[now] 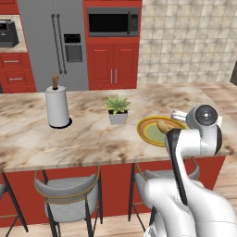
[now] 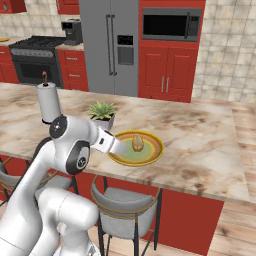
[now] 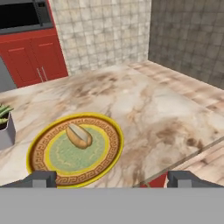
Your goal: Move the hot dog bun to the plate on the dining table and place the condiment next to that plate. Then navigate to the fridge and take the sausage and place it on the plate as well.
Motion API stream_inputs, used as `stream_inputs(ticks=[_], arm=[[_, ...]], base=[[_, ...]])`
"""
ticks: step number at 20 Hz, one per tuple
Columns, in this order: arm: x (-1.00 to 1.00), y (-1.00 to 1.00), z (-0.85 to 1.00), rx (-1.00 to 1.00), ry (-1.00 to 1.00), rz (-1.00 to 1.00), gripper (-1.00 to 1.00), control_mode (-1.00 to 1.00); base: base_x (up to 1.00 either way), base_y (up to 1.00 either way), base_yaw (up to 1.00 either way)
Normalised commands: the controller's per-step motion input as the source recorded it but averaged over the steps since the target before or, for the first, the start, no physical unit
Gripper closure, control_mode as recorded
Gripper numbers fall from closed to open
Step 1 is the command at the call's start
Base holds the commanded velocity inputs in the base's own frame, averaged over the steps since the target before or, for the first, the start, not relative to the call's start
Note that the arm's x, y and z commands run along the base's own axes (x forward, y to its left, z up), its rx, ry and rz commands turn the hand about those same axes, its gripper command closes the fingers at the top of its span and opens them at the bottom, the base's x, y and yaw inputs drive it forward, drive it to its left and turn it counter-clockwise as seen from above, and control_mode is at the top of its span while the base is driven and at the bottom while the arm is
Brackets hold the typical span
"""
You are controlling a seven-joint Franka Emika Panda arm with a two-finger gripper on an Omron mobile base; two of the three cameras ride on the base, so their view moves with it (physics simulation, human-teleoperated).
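My view: hot dog bun (image 3: 79, 135) lying on plate (image 3: 41, 168), table (image 3: 144, 113) under both. Pincer (image 3: 109, 178) fingers wide apart, empty, at plate's 6 o'clock edge.

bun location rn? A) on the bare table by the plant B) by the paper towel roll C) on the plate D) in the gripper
C: the hot dog bun lies on the green centre of the plate, and the gripper is open and empty.

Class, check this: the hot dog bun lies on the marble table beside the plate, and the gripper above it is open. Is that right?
Not quite. The hot dog bun lies on the plate itself, on its green centre, as the hand view shows. The gripper is indeed open.
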Motion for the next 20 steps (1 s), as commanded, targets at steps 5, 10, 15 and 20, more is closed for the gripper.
stream_inputs(ticks=[5,10,15,20], arm=[[-0.37,0.01,0.11,0.00,-0.06,0.00,-1.00,-1.00],[-0.10,0.01,0.00,0.00,0.00,0.00,-1.00,1.00],[0.00,0.00,0.00,0.00,0.00,0.00,-1.00,1.00],[0.00,0.00,0.00,0.00,0.00,0.00,-1.00,1.00]], base=[[0.00,0.00,0.00],[-0.16,0.05,0.00],[-0.36,0.40,0.00],[-0.13,0.74,0.01]])
